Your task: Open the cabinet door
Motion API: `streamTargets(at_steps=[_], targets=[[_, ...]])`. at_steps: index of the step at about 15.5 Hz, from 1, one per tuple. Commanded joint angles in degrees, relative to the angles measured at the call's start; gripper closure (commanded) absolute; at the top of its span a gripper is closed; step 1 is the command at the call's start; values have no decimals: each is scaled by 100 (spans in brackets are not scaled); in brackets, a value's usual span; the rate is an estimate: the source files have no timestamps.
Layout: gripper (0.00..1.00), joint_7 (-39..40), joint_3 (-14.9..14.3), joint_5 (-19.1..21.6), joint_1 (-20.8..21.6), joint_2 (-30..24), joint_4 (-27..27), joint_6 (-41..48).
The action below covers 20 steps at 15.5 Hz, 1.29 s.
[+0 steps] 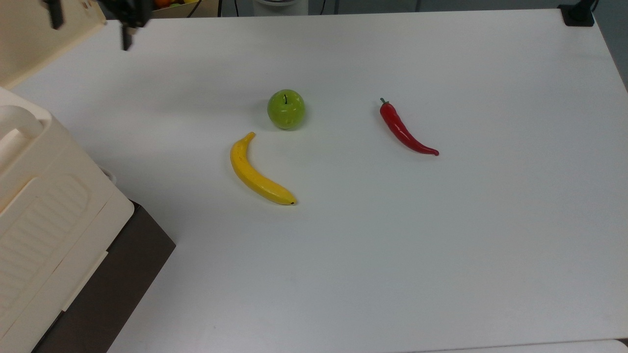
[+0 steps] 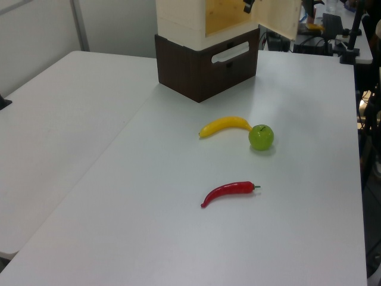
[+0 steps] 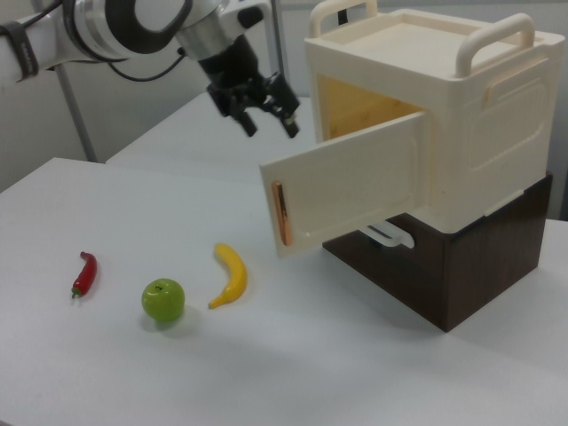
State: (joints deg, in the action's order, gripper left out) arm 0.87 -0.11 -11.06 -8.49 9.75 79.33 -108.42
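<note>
The cabinet is a cream box with two top handles on a dark brown base, at the right view's right. Its cabinet door stands swung wide open, showing the tan-orange inside. In the top view the cabinet fills the lower left and the cabinet door sits at the upper left corner. My gripper hangs open with nothing between its fingers, above and left of the door's free edge, apart from it. In the top view the gripper is at the top left edge.
On the white table lie a yellow banana, a green apple and a red chili pepper, all to the top view's right of the cabinet. A white drawer handle sticks out of the brown base.
</note>
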Motion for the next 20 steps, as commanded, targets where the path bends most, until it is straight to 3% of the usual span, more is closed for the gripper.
streamTargets(at_steps=[1,7,12,20], targets=[[0,-60,133,332,277,-166,310,374],[0,-69,661,710,348,-386,855,892],[0,-595,661,693,690,-842,1444,1121],[0,-605,644,666,682,-887,1453,1526]])
